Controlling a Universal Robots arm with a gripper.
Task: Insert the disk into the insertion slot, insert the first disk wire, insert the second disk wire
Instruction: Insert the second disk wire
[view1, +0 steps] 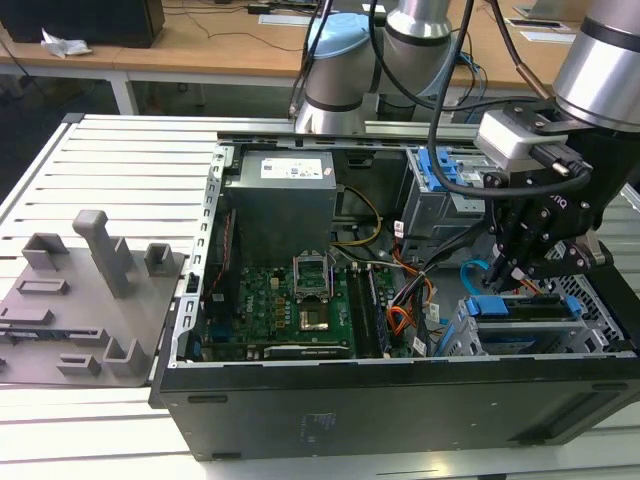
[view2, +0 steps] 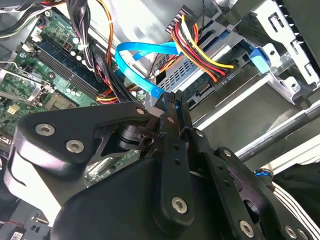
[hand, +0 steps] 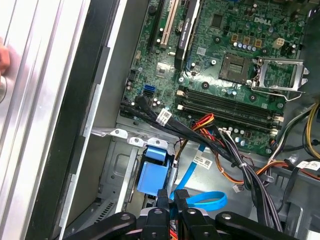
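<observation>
In the second wrist view the gripper (view2: 167, 102) is nearest to the camera. Its two black fingers are drawn close together, and the end of the second disk wire (view2: 137, 62) goes in between their tips, so the gripper seems to pinch the plug of it, although the plug itself is hidden. The light-blue flat cable makes a loop from there.

Just behind the fingertips lies the disk (view2: 200, 70), already sitting inside the insertion slot (view2: 280, 65). On the back edge of the disk, a plug with a bundle of orange, red and black wires (view2: 200, 47) is already pushed in.

In the exterior view the gripper (view1: 512, 272) hangs above the blue carrier (view1: 520, 305) of the disk, at the exterior view's right side of the open computer case (view1: 400, 400). Farther inside is the green motherboard (view1: 285, 305), and behind it the grey power supply (view1: 280, 205). The case stands on a desk (view1: 120, 160) of ribbed metal.
</observation>
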